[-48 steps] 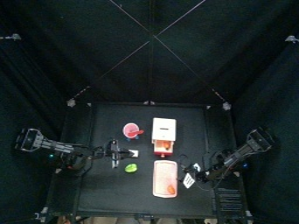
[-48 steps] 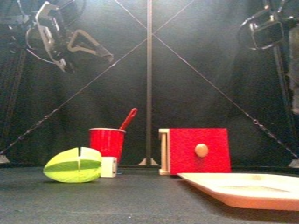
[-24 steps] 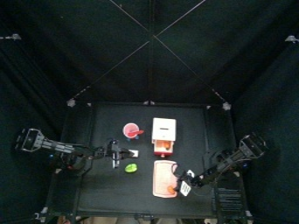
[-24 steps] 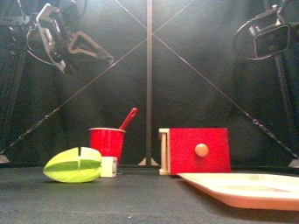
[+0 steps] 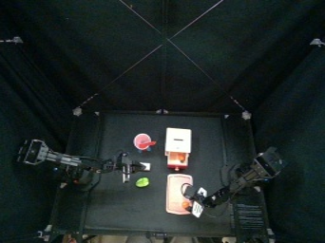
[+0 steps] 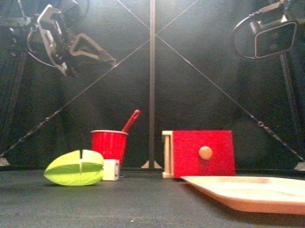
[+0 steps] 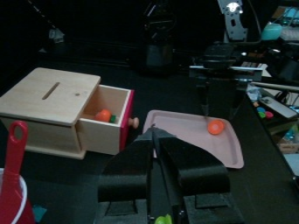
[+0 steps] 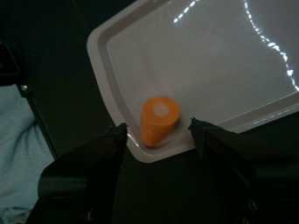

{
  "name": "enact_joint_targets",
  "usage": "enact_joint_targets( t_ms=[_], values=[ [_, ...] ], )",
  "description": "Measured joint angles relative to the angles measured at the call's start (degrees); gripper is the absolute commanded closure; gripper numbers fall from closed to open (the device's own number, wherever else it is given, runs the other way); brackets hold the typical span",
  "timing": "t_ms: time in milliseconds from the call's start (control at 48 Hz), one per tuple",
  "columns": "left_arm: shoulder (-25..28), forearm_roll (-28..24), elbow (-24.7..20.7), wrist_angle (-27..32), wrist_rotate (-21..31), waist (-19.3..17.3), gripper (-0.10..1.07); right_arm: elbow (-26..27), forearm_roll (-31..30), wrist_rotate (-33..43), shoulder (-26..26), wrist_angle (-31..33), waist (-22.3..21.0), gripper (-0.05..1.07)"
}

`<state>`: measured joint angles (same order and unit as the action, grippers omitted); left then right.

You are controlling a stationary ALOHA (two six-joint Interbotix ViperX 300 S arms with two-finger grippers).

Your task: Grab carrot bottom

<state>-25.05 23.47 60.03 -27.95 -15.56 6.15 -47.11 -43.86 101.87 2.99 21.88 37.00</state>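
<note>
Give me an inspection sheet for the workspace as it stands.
surface: black table, no spills seen.
job's things: carrot lying in the pink tray, near a corner.
clutter: wooden box, drawer open, orange ball inside; red cup; green lump.
grippers: right pincer open, jaws straddling the carrot; left pincer shut, raised, empty.
cables: loose ones along the robot arms.
surroundings: black curtains.

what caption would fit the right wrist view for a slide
Right gripper open above the carrot, which lies near the corner of the pink tray.
</note>
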Motion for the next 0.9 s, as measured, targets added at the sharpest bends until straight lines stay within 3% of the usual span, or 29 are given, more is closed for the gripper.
enact_joint_targets(
  t_ms=[896],
  values=[
    [0.53,0.09,0.09,-0.53,0.00,0.00,0.49,1.76,-3.78,-0.09,-4.83,-0.09,-0.70,0.12]
  ],
)
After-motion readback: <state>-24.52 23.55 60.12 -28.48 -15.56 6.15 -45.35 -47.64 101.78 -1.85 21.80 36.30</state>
